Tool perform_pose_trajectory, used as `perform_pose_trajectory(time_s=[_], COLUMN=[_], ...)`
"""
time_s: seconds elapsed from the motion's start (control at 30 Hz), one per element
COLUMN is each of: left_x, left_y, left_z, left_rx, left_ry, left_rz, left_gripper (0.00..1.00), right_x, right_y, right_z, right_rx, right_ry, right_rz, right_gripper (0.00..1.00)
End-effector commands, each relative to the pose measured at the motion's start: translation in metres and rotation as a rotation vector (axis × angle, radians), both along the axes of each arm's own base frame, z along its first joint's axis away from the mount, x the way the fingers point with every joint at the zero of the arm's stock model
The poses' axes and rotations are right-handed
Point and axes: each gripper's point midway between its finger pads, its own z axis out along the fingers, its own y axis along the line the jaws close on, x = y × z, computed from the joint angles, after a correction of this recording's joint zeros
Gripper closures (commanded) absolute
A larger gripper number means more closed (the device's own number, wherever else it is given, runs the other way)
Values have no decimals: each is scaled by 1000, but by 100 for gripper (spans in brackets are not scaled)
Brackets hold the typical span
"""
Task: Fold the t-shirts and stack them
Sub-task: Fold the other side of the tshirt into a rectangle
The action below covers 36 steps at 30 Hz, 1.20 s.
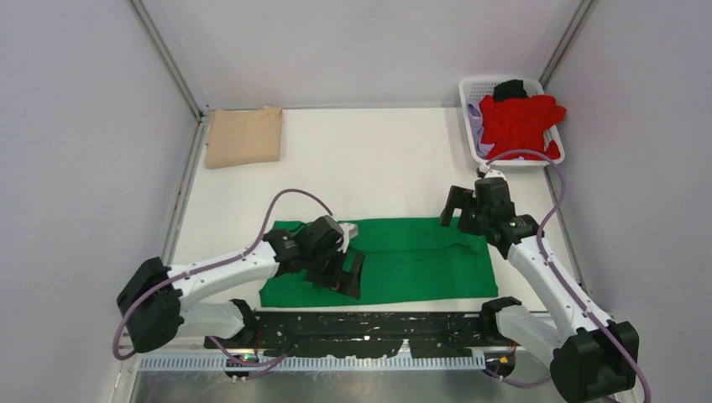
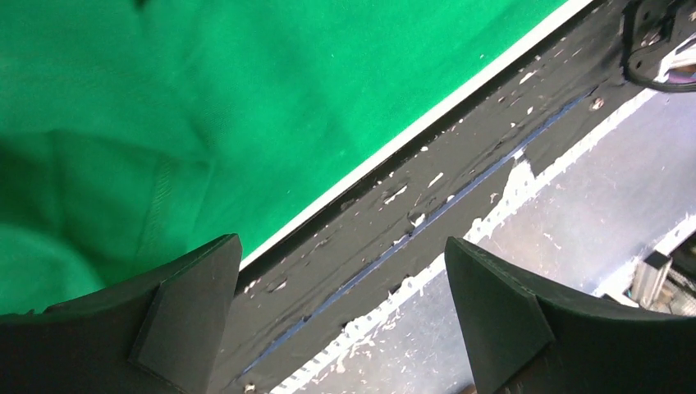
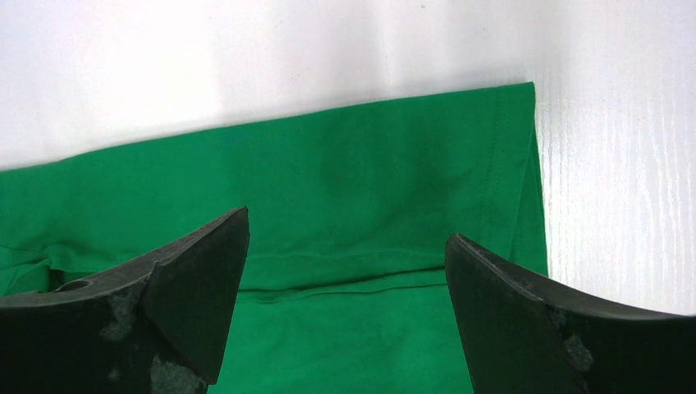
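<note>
A bright green t-shirt (image 1: 403,260) lies spread flat near the table's front edge, with a fold line along its length. My left gripper (image 1: 348,273) hovers open over its near left part, by the front hem. In the left wrist view the green cloth (image 2: 205,98) fills the upper left, and the left gripper (image 2: 345,279) holds nothing. My right gripper (image 1: 458,206) stands open above the shirt's far right edge. The right wrist view has the right gripper (image 3: 349,246) empty over the green shirt (image 3: 353,189). A folded tan t-shirt (image 1: 243,137) rests at the back left. A red t-shirt (image 1: 520,122) is heaped in the basket.
A white lattice basket (image 1: 474,88) stands at the back right, with lilac cloth (image 1: 476,126) and a black garment (image 1: 510,88) beside the red shirt. A black strip (image 1: 369,323) runs along the table's near edge (image 2: 427,205). Grey walls close in both sides.
</note>
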Motion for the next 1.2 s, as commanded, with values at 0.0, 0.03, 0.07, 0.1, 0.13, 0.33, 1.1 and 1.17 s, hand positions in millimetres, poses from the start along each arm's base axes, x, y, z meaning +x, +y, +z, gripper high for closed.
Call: perform_pose_trajectory(time_s=[0.0,0.03,0.07,0.1,0.13,0.33,1.1,1.17], left_x=[26,34,43,56,68,129,16,19], left_y=[18,22,26,33,39,57,-12,-7], left_z=[47,52,57,59,61,43,28,36], left_rx=[3,6,6,26,38,37,-130,-121], left_ry=[-207,-259,-303,-352,-383,-360,-18,-58], left_rz=[89,109,141,195,246,497,-7,-3], left_gripper=[1,1,1,1,1,1,1,1], right_x=[7,7,8,8,9,11,8,9], right_y=[1,1,1,2,1,0,-7,-2], right_z=[11,12,12,13,13,16,21,21], right_rx=[7,7,8,9,9,5,-13,-2], right_ry=[-62,-67,-68,-71,-75,-84,-114,-116], right_rz=[14,14,14,14,13,3,-17,5], right_gripper=[5,5,4,5,5,5,4,4])
